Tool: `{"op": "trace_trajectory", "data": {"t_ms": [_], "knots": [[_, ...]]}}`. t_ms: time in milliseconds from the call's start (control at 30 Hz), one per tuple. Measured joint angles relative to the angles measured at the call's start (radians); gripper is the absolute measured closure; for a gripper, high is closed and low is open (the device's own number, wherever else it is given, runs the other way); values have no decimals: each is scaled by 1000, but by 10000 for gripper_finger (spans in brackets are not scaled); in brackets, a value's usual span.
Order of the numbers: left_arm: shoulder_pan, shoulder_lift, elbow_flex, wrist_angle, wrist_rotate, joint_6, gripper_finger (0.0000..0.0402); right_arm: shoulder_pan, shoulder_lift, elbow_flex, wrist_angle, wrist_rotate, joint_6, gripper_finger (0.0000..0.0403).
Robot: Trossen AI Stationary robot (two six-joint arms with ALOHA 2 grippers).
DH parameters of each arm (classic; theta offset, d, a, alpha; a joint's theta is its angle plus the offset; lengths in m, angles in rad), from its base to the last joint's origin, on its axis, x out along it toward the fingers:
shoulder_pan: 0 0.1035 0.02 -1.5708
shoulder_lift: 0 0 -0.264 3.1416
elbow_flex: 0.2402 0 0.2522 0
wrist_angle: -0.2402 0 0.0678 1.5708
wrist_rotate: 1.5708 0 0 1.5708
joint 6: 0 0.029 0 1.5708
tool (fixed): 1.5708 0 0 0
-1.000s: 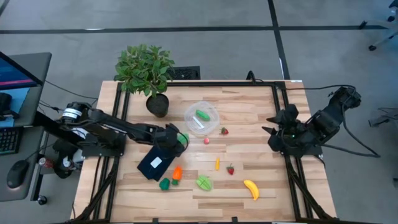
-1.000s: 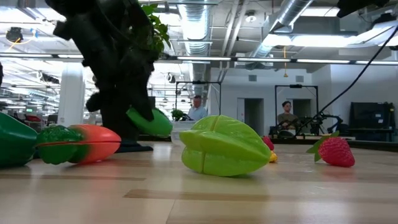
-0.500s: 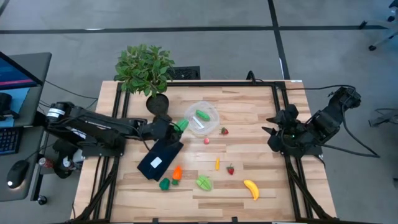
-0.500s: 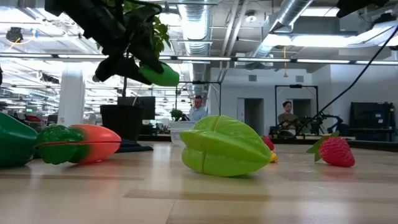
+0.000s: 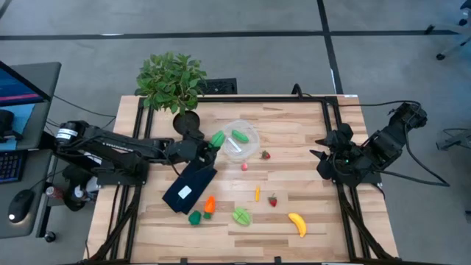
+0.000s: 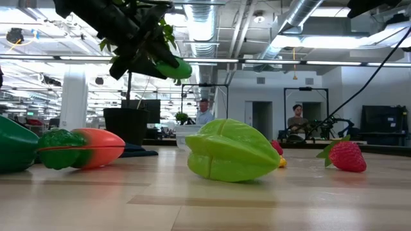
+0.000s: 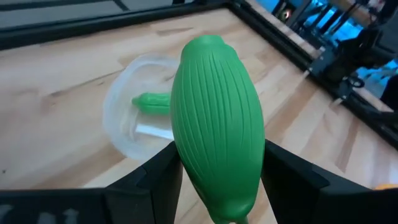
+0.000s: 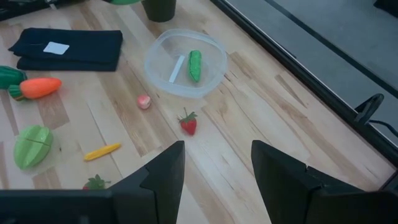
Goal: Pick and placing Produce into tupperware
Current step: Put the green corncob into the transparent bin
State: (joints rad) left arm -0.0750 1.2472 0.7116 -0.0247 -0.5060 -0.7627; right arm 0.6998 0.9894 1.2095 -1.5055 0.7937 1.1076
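My left gripper point(image 5: 212, 143) holds a green ribbed oblong piece of produce point(image 7: 217, 118) in the air just left of the round clear tupperware point(image 5: 239, 139). Another green piece point(image 8: 194, 65) lies inside the tupperware. In the low view the held piece point(image 6: 168, 67) hangs high above the table. On the wood lie a carrot point(image 5: 210, 204), a green star fruit point(image 5: 241, 216), a banana point(image 5: 296, 223) and strawberries point(image 5: 272, 200). My right gripper point(image 5: 322, 152) waits open at the table's right edge. My left gripper pinches the green piece by its two long sides point(image 7: 189, 165) between its two fingers, near the end closest to the wrist. The fingers point(image 7: 283, 177) come slanting down from the table's left and lie along the piece. The piece is lifted clear and juts out beyond the fingertips.
A potted plant point(image 5: 173, 82) stands at the far left, close behind my left gripper. A dark flat rectangle with a white label point(image 5: 188, 185) lies under the left arm. A small strawberry point(image 5: 265, 154) lies just to the front right of the tupperware and a pink piece point(image 5: 244, 167) just in front of it.
My left gripper has risen with the green piece and carried it toward the table's far edge, up beside the tupperware. It has tipped from pointing steeply down to a shallower slant. The piece has stayed in the fingers.
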Motion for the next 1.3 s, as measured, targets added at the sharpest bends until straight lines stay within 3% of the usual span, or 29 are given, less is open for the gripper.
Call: {"op": "trace_trajectory", "data": {"t_ms": [600, 1067, 1300], "knots": [[57, 142, -1, 226, 9, 54, 217, 0, 0, 1, 3, -1, 1, 226], [128, 306, 0, 435, 117, 52, 217, 0, 0, 1, 3, -6, -5, 226], [168, 386, 36, 464, 193, 73, 217, 0, 0, 1, 2, -5, -6, 226]]}}
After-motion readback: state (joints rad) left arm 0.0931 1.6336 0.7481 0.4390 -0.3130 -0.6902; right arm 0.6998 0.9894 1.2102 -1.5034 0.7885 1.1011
